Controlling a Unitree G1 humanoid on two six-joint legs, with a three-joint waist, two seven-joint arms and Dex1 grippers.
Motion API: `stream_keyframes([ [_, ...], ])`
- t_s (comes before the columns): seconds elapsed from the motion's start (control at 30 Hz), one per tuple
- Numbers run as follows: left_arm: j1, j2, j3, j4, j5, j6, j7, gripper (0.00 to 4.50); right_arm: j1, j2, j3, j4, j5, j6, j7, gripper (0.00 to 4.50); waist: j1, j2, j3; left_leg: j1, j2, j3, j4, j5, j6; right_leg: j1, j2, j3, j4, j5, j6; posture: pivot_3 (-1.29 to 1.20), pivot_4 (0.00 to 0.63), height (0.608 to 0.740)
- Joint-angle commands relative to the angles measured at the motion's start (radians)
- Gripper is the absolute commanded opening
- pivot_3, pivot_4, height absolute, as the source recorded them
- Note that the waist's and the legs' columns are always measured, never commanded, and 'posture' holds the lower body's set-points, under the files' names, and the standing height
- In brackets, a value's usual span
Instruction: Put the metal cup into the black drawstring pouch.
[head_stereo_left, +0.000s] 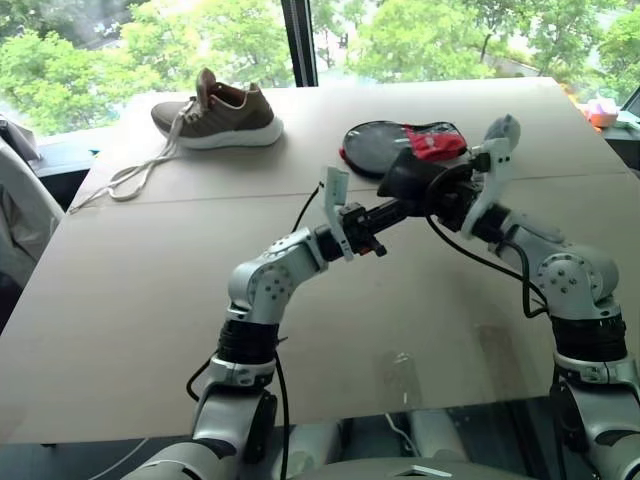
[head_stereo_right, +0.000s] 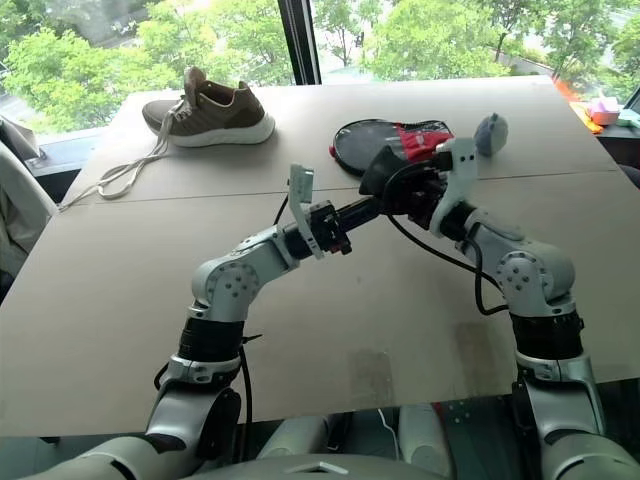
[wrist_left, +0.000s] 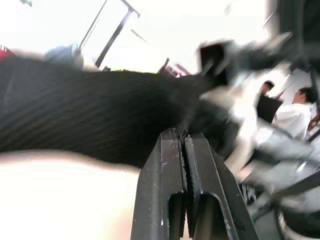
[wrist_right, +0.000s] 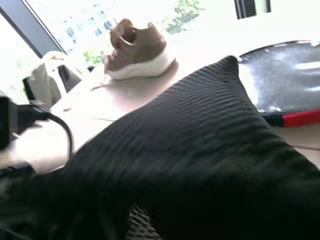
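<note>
Daylight from window (head_stereo_left: 250, 40); wrist views motion-blurred, glare overexposed.

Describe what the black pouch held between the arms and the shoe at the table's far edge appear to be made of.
The black drawstring pouch looks like soft ribbed woven fabric, matte, with fine parallel lines across it. The shoe seems to have a brown knit or suede-like upper over a white, probably rubber or foam, sole, with pale laces.

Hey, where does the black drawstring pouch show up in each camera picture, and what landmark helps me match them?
Left eye view: the black drawstring pouch is held up between the two arms, right of centre.
Right eye view: just right of centre, in front of the paddle case.
Left wrist view: a dark ribbed band across the middle.
Right wrist view: it covers most of the lower half.
Shared landmark: the brown shoe, also in the right wrist view.
</note>
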Motion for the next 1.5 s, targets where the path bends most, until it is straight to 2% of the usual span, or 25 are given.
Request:
stream_keyframes([
  [0.03, -0.02, -0.009, 0.025, -0.054, -0.037, -0.027, -0.02, 0.0, 0.003, -0.003, -0.005, -0.012, -0.062, -0.003, 0.013, 0.5, -0.003, 0.0, 0.0, 0.0, 0.0, 0.001, 0.0, 0.0, 0.0, 0.0, 0.0, 0.0, 0.0, 0.0, 0.0, 0.0, 0.15, 0.74],
  [0.17, -0.023, -0.011, 0.028, -0.045, -0.031, -0.033, -0.017, 0.0, 0.007, -0.007, -0.007, -0.032, -0.079, -0.005, 0.059, 0.5, -0.004, 0.0, 0.0, -0.001, 0.0, 0.0, 0.0, 0.0, 0.0, -0.001, 0.0, 0.0, 0.0, 0.0, 0.0, 0.0, 0.15, 0.74],
  [0.4, -0.03, 0.001, 0.03, 0.005, 0.039, -0.069, 0.024, 0.0, 0.094, -0.121, -0.069, -0.175, 0.023, 0.055, 0.249, 0.5, 0.003, 0.0, 0.0, -0.001, 0.0, -0.001, 0.0, 0.0, 0.0, -0.001, 0.0, 0.0, -0.001, 0.0, 0.0, 0.0, 0.15, 0.74],
  [0.53, -0.027, 0.008, 0.018, 0.024, 0.076, -0.084, 0.029, 0.0, 0.153, -0.178, -0.207, -0.241, 0.182, 0.098, 0.316, 0.5, 0.009, 0.0, 0.0, -0.001, 0.0, 0.0, 0.0, 0.0, 0.0, 0.0, 0.0, 0.0, 0.0, 0.0, 0.0, 0.0, 0.15, 0.74],
  [0.7, -0.015, 0.012, -0.004, 0.022, 0.096, -0.089, 0.005, 0.0, 0.195, -0.197, -0.362, -0.274, 0.44, 0.15, 0.316, 0.5, 0.011, 0.0, 0.0, -0.001, 0.0, 0.0, 0.0, 0.0, 0.0, 0.0, 0.0, 0.0, 0.0, 0.0, 0.0, 0.0, 0.15, 0.74],
  [0.8, -0.009, 0.014, -0.001, 0.012, 0.088, -0.086, -0.008, 0.0, 0.207, -0.197, -0.385, -0.243, 0.346, 0.096, 0.24, 0.5, 0.016, 0.0, 0.0, -0.001, 0.0, 0.0, 0.0, 0.0, 0.0, 0.0, 0.0, 0.0, 0.0, 0.0, 0.0, 0.0, 0.15, 0.74],
  [0.9, 0.026, 0.066, -0.024, -0.025, 0.099, -0.078, -0.059, 0.0, 0.272, -0.29, -0.276, -0.208, 0.042, -0.043, 0.27, 0.5, 0.021, 0.0, 0.0, -0.001, 0.0, 0.0, 0.0, 0.0, 0.0, 0.0, 0.0, 0.0, 0.0, 0.0, 0.0, 0.0, 0.15, 0.74],
  [0.97, 0.067, 0.135, -0.067, -0.06, 0.133, -0.081, -0.109, 0.0, 0.302, -0.305, -0.237, -0.196, -0.038, -0.092, 0.29, 0.5, 0.021, 0.0, 0.0, -0.001, 0.0, 0.0, 0.0, 0.0, 0.0, 0.0, 0.0, -0.001, 0.0, 0.0, 0.0, 0.0, 0.15, 0.74],
  [1.13, 0.155, 0.335, -0.216, -0.119, 0.339, -0.219, -0.214, 0.0, 0.358, -0.311, -0.197, -0.205, -0.134, -0.155, 0.339, 0.5, 0.018, 0.0, 0.0, 0.0, 0.001, 0.002, -0.001, 0.0, 0.0, -0.002, 0.0, 0.002, 0.001, 0.0, 0.0, 0.0, 0.15, 0.74],
  [1.27, 0.19, 0.393, -0.208, -0.167, 0.374, -0.267, -0.223, 0.0, 0.368, -0.296, -0.207, -0.179, -0.174, -0.166, 0.333, 0.5, 0.024, 0.0, 0.0, 0.0, 0.001, 0.002, -0.001, 0.0, 0.0, -0.001, 0.0, 0.002, 0.0, 0.0, 0.0, 0.0, 0.15, 0.74],
  [1.4, 0.216, 0.452, -0.194, -0.216, 0.438, -0.363, -0.243, 0.0, 0.374, -0.293, -0.228, -0.182, -0.159, -0.15, 0.352, 0.5, 0.024, 0.0, 0.0, 0.0, 0.0, 0.001, -0.001, 0.0, 0.0, 0.0, 0.0, 0.001, 0.0, 0.0, 0.0, 0.0, 0.15, 0.74],
  [1.5, 0.227, 0.465, -0.178, -0.236, 0.429, -0.345, -0.234, 0.0, 0.401, -0.29, -0.233, -0.225, -0.107, -0.125, 0.395, 0.5, 0.024, 0.0, 0.0, 0.0, 0.0, 0.001, -0.002, 0.0, 0.0, 0.0, 0.0, 0.001, -0.001, 0.0, 0.0, 0.0, 0.15, 0.74],
])
